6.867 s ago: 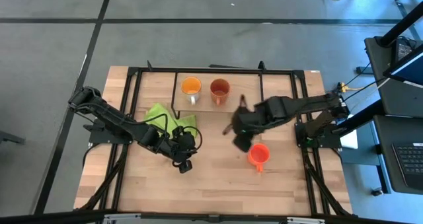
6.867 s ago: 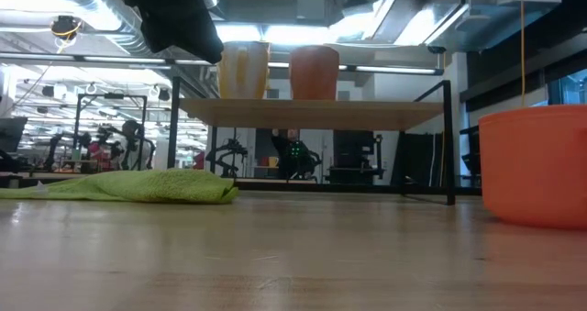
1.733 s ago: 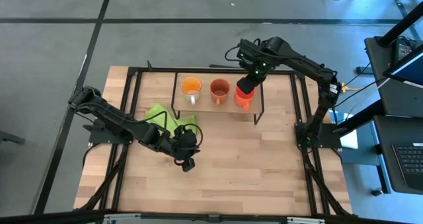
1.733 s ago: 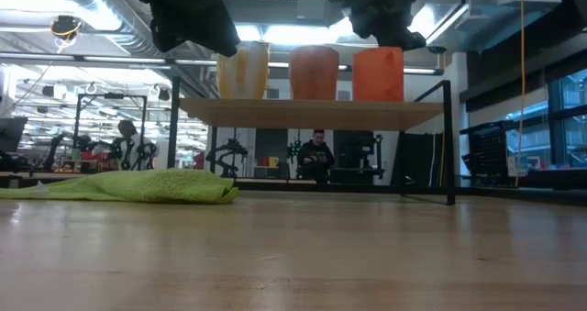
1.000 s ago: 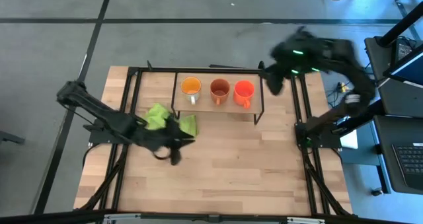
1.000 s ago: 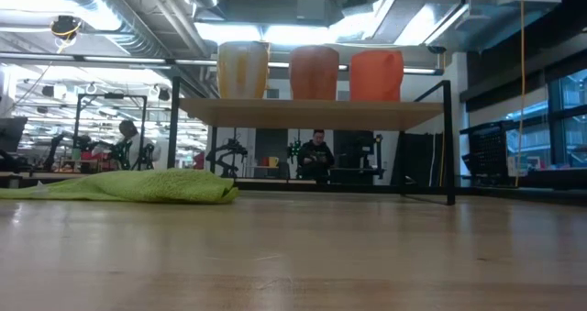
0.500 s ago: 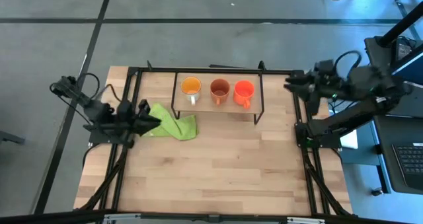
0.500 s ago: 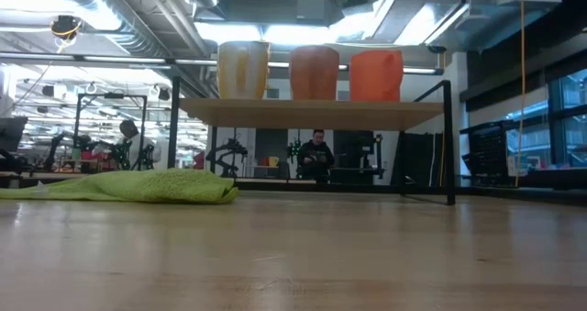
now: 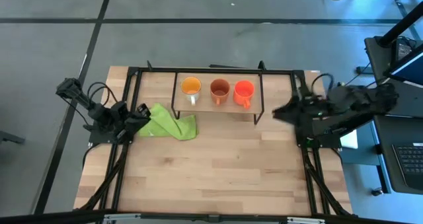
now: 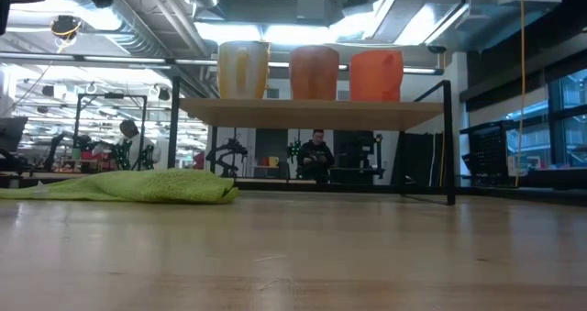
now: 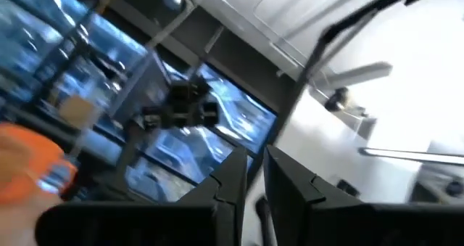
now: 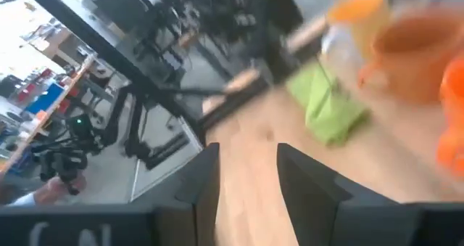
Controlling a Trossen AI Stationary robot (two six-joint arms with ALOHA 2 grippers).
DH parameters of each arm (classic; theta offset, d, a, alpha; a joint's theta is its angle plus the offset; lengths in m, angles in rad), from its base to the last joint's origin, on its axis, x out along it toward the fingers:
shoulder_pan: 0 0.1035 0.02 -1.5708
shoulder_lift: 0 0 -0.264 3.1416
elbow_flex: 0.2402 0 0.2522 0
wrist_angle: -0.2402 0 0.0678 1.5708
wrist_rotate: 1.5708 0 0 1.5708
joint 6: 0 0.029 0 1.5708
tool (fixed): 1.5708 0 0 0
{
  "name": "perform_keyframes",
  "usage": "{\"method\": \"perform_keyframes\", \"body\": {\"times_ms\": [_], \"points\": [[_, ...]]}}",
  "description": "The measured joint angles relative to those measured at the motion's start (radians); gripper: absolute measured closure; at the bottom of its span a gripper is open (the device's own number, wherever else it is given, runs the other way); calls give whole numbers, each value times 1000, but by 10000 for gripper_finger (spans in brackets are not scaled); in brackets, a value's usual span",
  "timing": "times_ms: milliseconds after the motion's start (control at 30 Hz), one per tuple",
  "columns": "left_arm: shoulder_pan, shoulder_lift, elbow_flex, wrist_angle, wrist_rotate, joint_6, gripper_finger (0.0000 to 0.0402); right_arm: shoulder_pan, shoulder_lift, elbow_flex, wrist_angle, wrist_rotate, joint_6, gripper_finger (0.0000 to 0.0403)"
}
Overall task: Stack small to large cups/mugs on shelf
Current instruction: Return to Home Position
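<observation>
Three mugs stand in a row on the shelf, a light-wood board on black wire legs. The yellow-orange mug is leftmost, the brownish-orange mug is in the middle, and the red-orange mug is rightmost. My left gripper sits at the table's left edge, open by a narrow gap. At the right edge, beside the shelf's right end, my right gripper is open. Neither holds anything.
A green cloth lies crumpled on the table, left of the shelf and close to my left gripper. The black table frame runs round the edges. Bare wood spans the near half. A person is far off in the room.
Both arms have drawn back. My left arm has pulled away from the near side of the cloth to the table's left edge. My right arm has swung from over the middle of the table up to the right edge. The red-orange mug has gone from the table onto the shelf; the other two mugs have stayed put there.
</observation>
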Motion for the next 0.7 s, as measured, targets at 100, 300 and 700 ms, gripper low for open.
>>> {"method": "perform_keyframes", "body": {"times_ms": [100,300,700], "points": [[-1,2,-4,-22,75,-100,358,-1,6,-47,1,-72,76,264],[8,-12,-4,17,207,-58,358,7,-15,-178,373,-425,-343,264],[102,-206,-113,-102,480,179,358,-37,-429,-569,719,-620,-618,264]]}}
